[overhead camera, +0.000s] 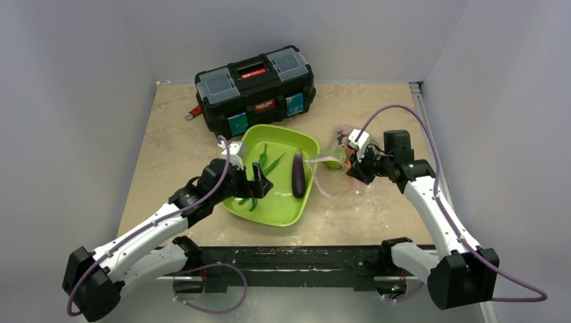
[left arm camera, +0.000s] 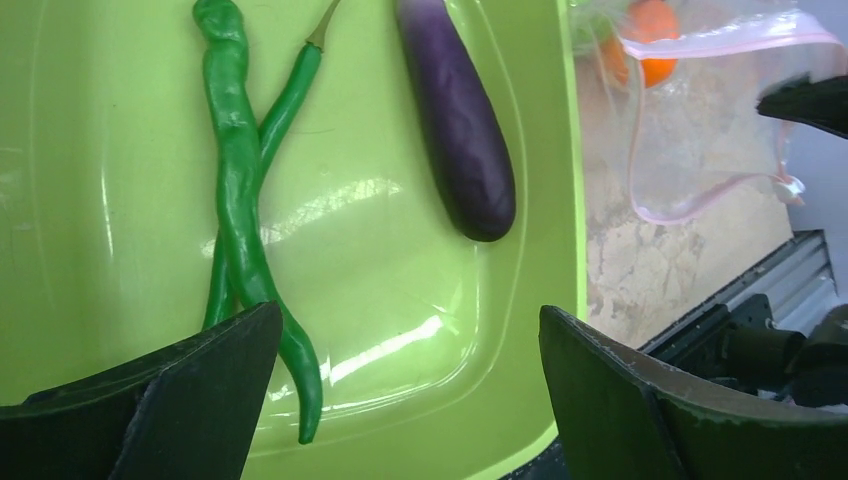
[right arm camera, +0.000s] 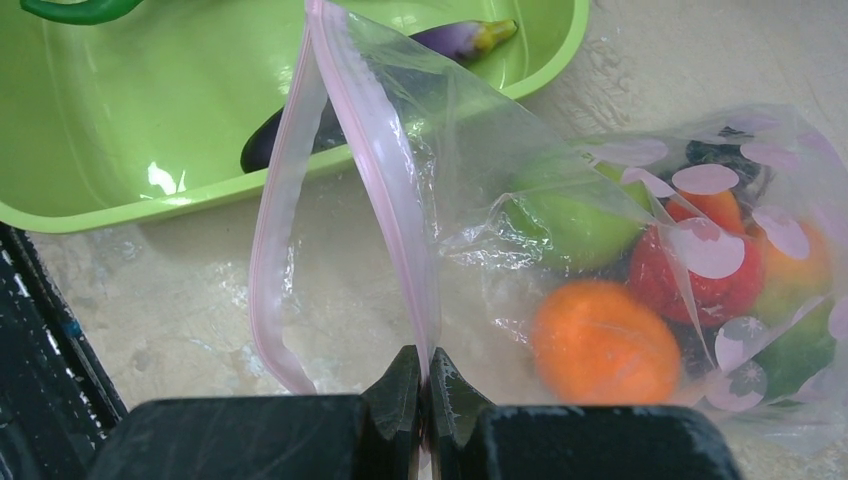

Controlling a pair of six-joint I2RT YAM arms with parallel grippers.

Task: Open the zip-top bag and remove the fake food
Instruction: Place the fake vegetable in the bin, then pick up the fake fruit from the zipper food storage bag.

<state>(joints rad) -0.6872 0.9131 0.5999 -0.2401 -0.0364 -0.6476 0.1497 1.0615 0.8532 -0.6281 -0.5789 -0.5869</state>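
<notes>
Clamped tight in my right gripper (right arm camera: 425,395) is the pink zip strip (right arm camera: 385,170) of the clear, crinkly zip-top bag (right arm camera: 480,150), its mouth gaping beside the glossy lime-green plastic tray (right arm camera: 150,110). Inside I see a round orange (right arm camera: 605,340), a red fruit (right arm camera: 700,285) and a green lime (right arm camera: 570,225). My left gripper (left arm camera: 400,400) hangs with jaws spread wide, holding nothing, over the tray, where a smooth purple eggplant (left arm camera: 460,130) and knobbly green chili peppers (left arm camera: 235,180) lie.

Thin, clear, crinkly plastic film for the zip-top bag (right arm camera: 470,220), with matt pink zip strip (right arm camera: 380,190). Glossy, smooth plastic on the lime-green tray (left arm camera: 400,330), with bright reflections. Smooth satin plastic on the eggplant (left arm camera: 460,130) and chili peppers (left arm camera: 238,190). Mottled, matt, stone-look tabletop (overhead camera: 168,148). Black matt plastic toolbox (overhead camera: 256,91).
</notes>
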